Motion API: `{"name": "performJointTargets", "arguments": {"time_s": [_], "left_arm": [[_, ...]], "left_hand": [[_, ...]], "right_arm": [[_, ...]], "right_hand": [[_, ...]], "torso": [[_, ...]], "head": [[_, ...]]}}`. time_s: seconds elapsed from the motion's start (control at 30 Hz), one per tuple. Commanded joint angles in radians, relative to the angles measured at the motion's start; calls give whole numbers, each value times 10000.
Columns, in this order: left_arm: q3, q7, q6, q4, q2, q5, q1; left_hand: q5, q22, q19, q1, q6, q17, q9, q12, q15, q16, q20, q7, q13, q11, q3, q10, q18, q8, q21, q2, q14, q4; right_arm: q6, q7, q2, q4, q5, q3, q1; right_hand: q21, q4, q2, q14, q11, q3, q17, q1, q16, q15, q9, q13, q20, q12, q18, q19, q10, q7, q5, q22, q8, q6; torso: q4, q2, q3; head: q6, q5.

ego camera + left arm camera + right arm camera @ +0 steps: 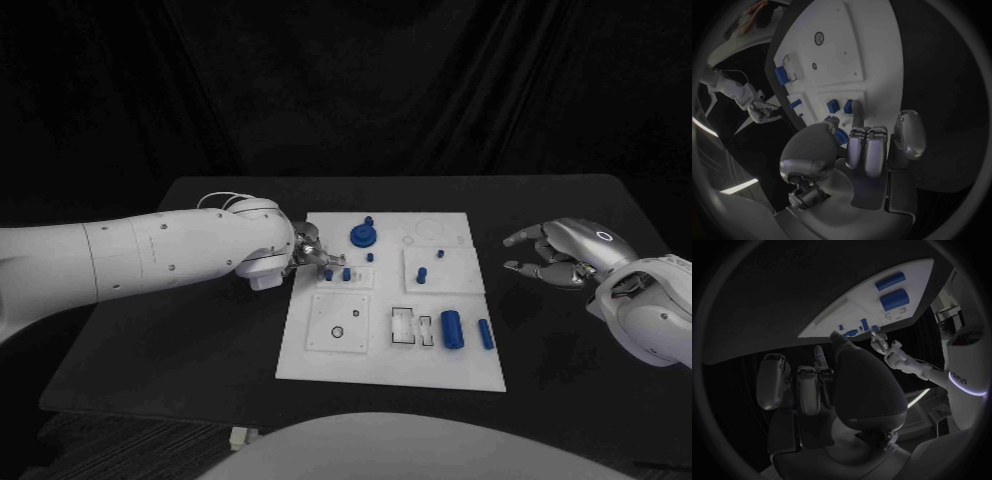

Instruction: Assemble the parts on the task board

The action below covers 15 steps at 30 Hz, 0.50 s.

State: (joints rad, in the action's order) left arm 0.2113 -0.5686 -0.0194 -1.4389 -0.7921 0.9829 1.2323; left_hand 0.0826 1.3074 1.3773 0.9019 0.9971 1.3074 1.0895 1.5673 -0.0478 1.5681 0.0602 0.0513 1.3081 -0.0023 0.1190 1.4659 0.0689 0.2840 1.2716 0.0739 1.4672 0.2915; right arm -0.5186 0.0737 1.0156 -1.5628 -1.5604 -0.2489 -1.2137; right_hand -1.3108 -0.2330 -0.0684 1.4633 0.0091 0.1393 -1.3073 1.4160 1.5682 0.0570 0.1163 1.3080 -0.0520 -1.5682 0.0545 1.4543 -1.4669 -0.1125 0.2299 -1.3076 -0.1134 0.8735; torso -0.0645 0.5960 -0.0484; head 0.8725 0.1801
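1. Black rectangular table: carries everything; a matt dark top.

2. White flat task board: lies in the middle of the table, long edges running from the near edge to the far edge. Its recesses and raised panels fix where each part belongs.

3. Left hand, silver, many-fingered, on a white arm: reaches over the board's left edge at the far half. In the left wrist view its fingers are curled together with the tips at the small blue pegs; a bit of blue shows beside the thumb, but whether a peg is pinched I cannot tell. Judged purpose: working a peg at that panel.

4. Right hand, silver, many-fingered, on a white arm: hovers over bare table off the board's right edge, well apart from every part. Fingers loosely curved and apart, holding nothing; it appears to be waiting clear of the work.

5. Round blue knobbed disc: stands at the board's far edge, left of centre, apparently already seated.

6. Large blue cylinder: lies on its side near the board's right edge, near half, beside an outlined slot; judged not yet fitted.

7. Slim blue rod: lies just right of the cylinder, parallel to it.

8. Small blue pegs: stand upright in the left panel, just beside the left fingertips.

9. Small blue pins: upright in the right panel.
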Motion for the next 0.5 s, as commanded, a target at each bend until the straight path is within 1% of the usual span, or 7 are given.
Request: {"name": "performJointTargets", "arguments": {"time_s": [0.03, 0.17, 0.2, 0.3, 0.4, 0.47, 0.5], "left_arm": [[39, 404, 892, -77, -122, -17, -60], [36, 1212, 1785, -178, -275, -17, 94], [36, 1320, 1890, -184, -286, -17, 126], [34, 2385, 2471, -128, -319, -17, 425], [34, 3686, 2932, 7, -274, -17, 638], [34, 4636, 3080, 136, -225, 45, 731], [34, 5432, 3199, 288, -156, 383, 785]], "left_hand": [[67, 1594, 89, 7, -177, 2634, 428, 35, -97, 27, -34, -1, 2627, -104, -222, 1049, 37, 397, 6, 103, 1036, -7], [23, 1666, 193, 50, -358, 2634, 874, 35, -130, 27, -70, -33, 2627, -138, -666, 1049, 10, 804, 103, -74, 1036, 3], [-250, 1700, 251, 180, -472, 2634, 1027, 35, -163, 27, -72, -44, 2627, -141, -875, 1049, -10, 933, 160, -177, 1036, 15], [-321, 1728, 294, 429, -677, 2634, 1166, 35, -150, 27, -97, -24, 2627, -145, -1208, 1049, -15, 1029, 194, -410, 1036, -25], [-298, 1669, 126, 1136, -1590, 2634, 1115, -120, -20, 27, -30, 196, 2519, 9, -1396, 913, 24, 711, -58, -359, 1036, -37], [-312, 1633, 11, 1650, -1944, 2634, 941, -318, 61, 27, 36, 302, 2385, 124, -1421, 736, 46, 498, -207, -395, 1036, -112], [-243, 1440, -583, 2594, -2848, 1923, 474, -1203, 335, -556, 212, 641, 1827, 427, -1322, -152, 146, -43, -935, -369, 424, -286]], "right_arm": [[-83, 138, 41, -14, -31, 7, 27], [-134, 133, 76, -17, -31, 7, 28], [-135, 134, 79, -17, -31, 7, 28], [-129, 143, 94, -14, -31, 8, 28], [-131, 154, 109, -11, -31, 8, 28], [-138, 157, 112, -10, -31, 8, 28], [-150, 152, 114, -9, -28, 8, 27]], "right_hand": [[28, 39, 48, 1075, 46, -8, -2635, -56, 26, -74, -16, 2628, -83, -26, 41, 15, -1039, -2, 45, -1853, 28, 94], [20, 21, 56, 1075, 48, -14, -2635, -90, 26, -77, -21, 2628, -85, -26, 39, 20, -1039, -5, 55, -1856, 32, 100], [17, 15, 59, 1075, 49, -15, -2635, -101, 26, -78, -22, 2628, -85, -26, 39, 22, -1039, -5, 59, -1857, 34, 102], [20, 7, 63, 1075, 49, -17, -2635, -113, 26, -78, -24, 2628, -86, -26, 39, 21, -1039, -5, 63, -1856, 35, 104], [22, -16, 80, 1075, 50, -20, -2635, -151, 26, -79, -30, 2628, -87, -26, 40, 21, -1039, -4, 70, -1856, 40, 110], [23, -26, 85, 1075, 50, -22, -2635, -167, 26, -80, -32, 2628, -88, -26, 40, 22, -1039, -4, 71, -1856, 42, 113], [22, -32, 89, 1075, 50, -23, -2635, -178, 26, -79, -33, 2628, -88, -26, 39, 23, -1039, -4, 71, -1856, 43, 115]], "torso": [[6, -1, -1], [13, -2, -3], [12, 1, -1], [6, 3, 2], [8, 4, 5], [8, 2, 7], [3, -1, 10]], "head": [[2, -35], [2, -97], [2, -98], [2, -104], [2, -152], [2, -156], [2, -147]]}}
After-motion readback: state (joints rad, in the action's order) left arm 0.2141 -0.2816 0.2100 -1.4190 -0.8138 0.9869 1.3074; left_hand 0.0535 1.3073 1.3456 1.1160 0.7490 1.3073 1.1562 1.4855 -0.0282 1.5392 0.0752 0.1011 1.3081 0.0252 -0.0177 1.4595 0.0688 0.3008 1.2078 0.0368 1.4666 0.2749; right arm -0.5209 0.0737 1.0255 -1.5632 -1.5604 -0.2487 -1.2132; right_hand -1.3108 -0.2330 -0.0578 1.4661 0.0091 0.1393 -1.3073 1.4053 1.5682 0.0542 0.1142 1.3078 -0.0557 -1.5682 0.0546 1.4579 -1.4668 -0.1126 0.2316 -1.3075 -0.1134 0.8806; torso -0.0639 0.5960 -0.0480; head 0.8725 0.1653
